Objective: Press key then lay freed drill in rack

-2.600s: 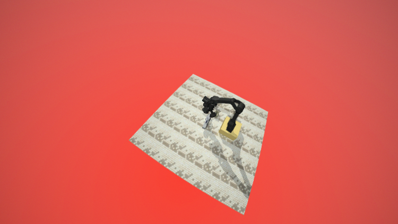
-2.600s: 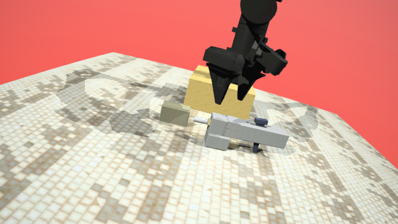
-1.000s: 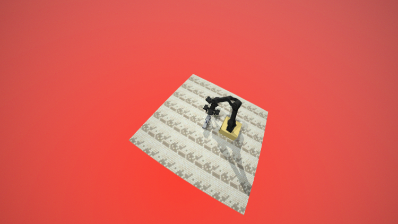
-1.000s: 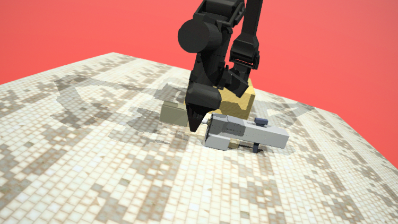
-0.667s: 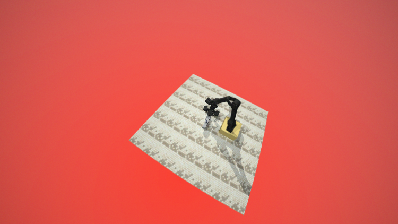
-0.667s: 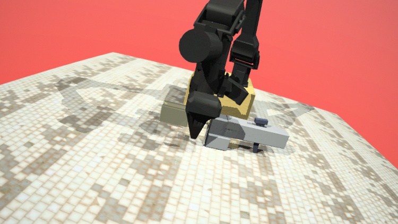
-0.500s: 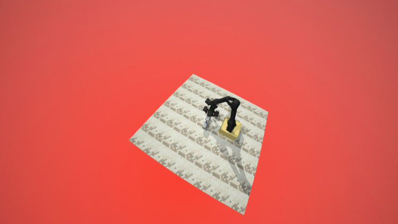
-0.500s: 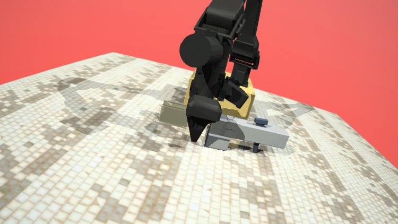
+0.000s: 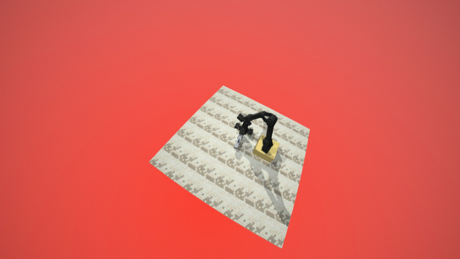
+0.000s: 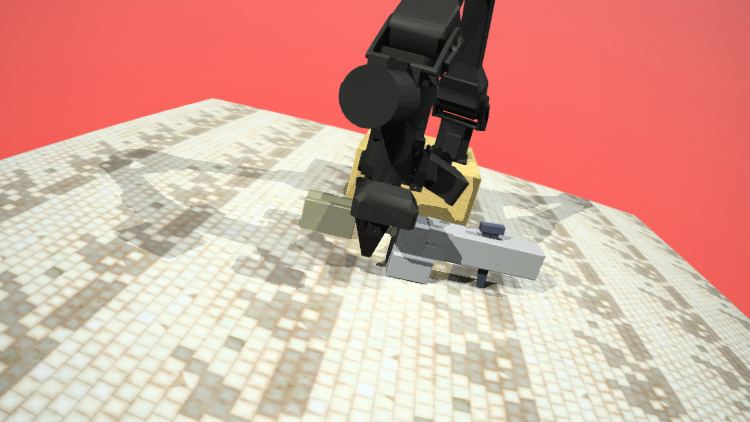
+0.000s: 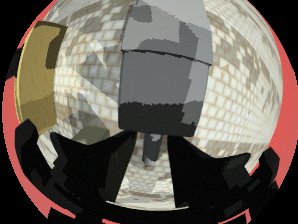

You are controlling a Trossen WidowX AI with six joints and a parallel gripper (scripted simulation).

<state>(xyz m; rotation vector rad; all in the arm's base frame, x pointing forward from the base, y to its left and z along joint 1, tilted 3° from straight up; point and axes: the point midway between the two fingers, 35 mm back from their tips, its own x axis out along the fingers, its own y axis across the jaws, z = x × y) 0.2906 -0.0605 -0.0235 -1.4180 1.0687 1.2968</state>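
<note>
Slim grey drill (image 11: 151, 150), partly shadowed

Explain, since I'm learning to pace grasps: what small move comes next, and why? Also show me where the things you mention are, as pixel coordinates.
Probably close the black two-finger gripper (image 9: 243, 130) (image 10: 368, 251) (image 11: 153, 131) fully before pulling: the slim grey shaft (image 11: 151, 150), protruding from the long grey block (image 9: 237, 142) (image 10: 472, 244) (image 11: 162, 92), shows gaps on both sides.

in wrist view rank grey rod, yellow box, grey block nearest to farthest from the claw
1. grey rod, showing within the claw
2. grey block, just ahead
3. yellow box, far left
</note>
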